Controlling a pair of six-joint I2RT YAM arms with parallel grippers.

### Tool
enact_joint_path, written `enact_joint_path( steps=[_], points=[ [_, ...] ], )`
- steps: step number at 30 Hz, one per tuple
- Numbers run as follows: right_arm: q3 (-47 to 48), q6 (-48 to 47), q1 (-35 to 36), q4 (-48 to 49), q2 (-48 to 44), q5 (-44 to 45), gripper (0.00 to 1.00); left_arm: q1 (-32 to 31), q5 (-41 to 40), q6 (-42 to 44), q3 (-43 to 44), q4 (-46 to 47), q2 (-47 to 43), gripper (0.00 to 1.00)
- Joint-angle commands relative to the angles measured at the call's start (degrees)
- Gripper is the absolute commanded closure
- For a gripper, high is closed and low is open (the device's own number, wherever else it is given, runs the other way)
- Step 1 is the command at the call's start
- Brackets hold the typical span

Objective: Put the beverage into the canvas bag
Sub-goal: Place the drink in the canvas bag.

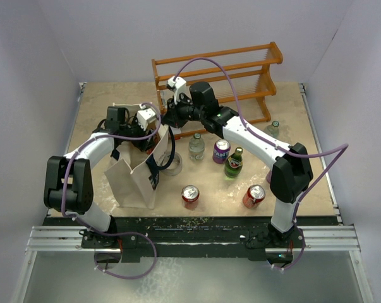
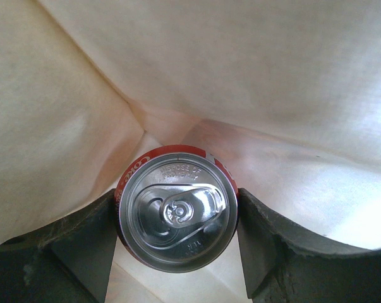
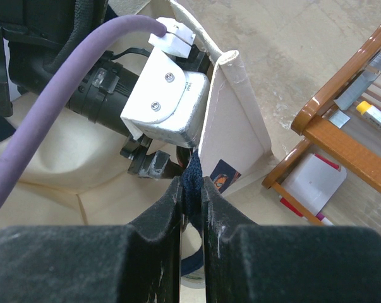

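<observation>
Cans: five. One red can [image 2: 177, 214] sits in my left jaws. A second red can [image 1: 190, 196] stands at 6 o'clock on the surface [image 1: 95, 113], a third red can [image 1: 254, 196] at 5 o'clock, a purple can [image 1: 221, 151] near the middle, and a second purple can partly hidden behind my right arm.
Bottles: three. A green bottle [image 1: 234, 163] is just beside the middle purple can, a clear bottle [image 1: 196, 146] at its 9 o'clock, and a second clear bottle [image 1: 273, 129] at 3 o'clock.
Bags: one canvas bag [image 1: 134, 183], standing at 8 o'clock, mouth up.
Racks: one wooden rack [image 1: 215, 76] at 12 o'clock.
Bag, look: cream cloth, boxy, creased inner walls, with a navy strap [image 3: 191, 180] at the rim.
Red can, place: inside the bag, upright, cloth walls all round. I cannot tell whether it touches the bottom.
Red can, look: red side with white lettering, silver lid, pull tab lying flat.
Left jaws: gripping the red can, one of the fingers [image 2: 83, 252] against each side.
Right jaws: pinched closed on the navy strap at the bag's 1 o'clock corner.
</observation>
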Motion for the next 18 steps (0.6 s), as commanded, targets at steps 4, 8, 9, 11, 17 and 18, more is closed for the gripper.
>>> enact_joint_path(
  steps=[4, 8, 9, 11, 17, 18],
  points=[
    [-0.07, -1.91, -0.14, -1.21, -1.61, 0.31, 1.0, -0.24, 2.23, -3.75, 1.0, 0.88, 0.53, 0.51],
    [0.02, -1.83, -0.12, -1.05, -1.48, -0.69, 1.0, -0.26, 3.59, -3.0, 2.46, -1.8, -0.39, 0.4],
    [0.13, -1.69, -0.15, -0.98, -1.35, -1.24, 1.0, -0.3, 3.76, -2.97, 2.88, -2.53, -0.65, 0.37],
    [0.27, -1.41, -0.14, -1.0, -1.08, -1.72, 1.0, -0.22, 3.74, -2.83, 3.54, -3.43, -1.25, 0.32],
    [1.52, -1.05, -0.15, -1.47, -0.1, -2.69, 1.0, -0.22, 3.59, -2.95, 5.43, -5.5, -3.37, 0.15],
    [1.6, -1.03, -0.17, -1.47, -0.03, -2.94, 0.99, -0.22, 3.56, -2.89, 5.8, -6.05, -3.52, 0.13]
  ],
)
